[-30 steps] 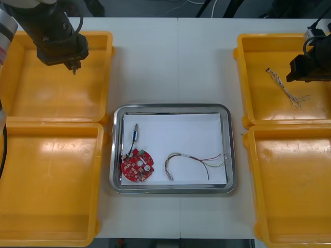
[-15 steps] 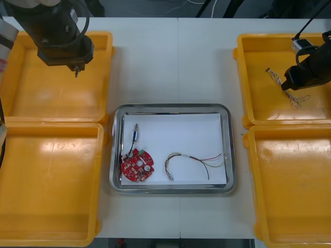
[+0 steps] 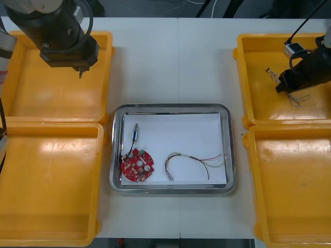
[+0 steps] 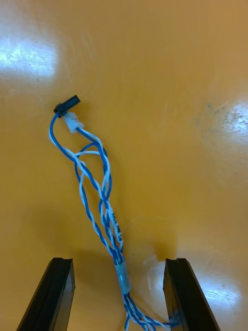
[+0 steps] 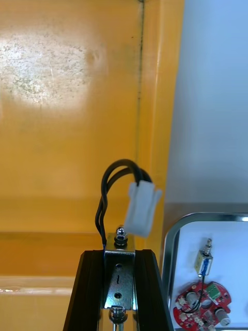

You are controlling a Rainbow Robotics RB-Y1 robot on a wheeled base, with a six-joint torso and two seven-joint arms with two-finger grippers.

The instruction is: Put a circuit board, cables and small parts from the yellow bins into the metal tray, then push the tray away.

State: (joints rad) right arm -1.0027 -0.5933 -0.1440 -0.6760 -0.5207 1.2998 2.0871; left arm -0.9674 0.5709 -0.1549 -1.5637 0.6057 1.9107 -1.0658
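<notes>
The tray point(image 3: 170, 107) sits on the worktop point(image 3: 176, 62) with two bins point(image 3: 51, 98) each side. In it, the circuit board point(image 3: 137, 165) lies left of a cable point(image 3: 194, 161). A second cable point(image 3: 296, 99) lies in the far right bin point(image 3: 269, 106).

This is an electronics assembly bench in a lab or workshop. A plain light table point(image 3: 176, 62) carries yellow bins point(image 3: 51, 175) at left and right. A metal tray point(image 3: 232, 150) between them holds a round red circuit board point(image 3: 137, 165) and loose cables point(image 3: 194, 161).
</notes>
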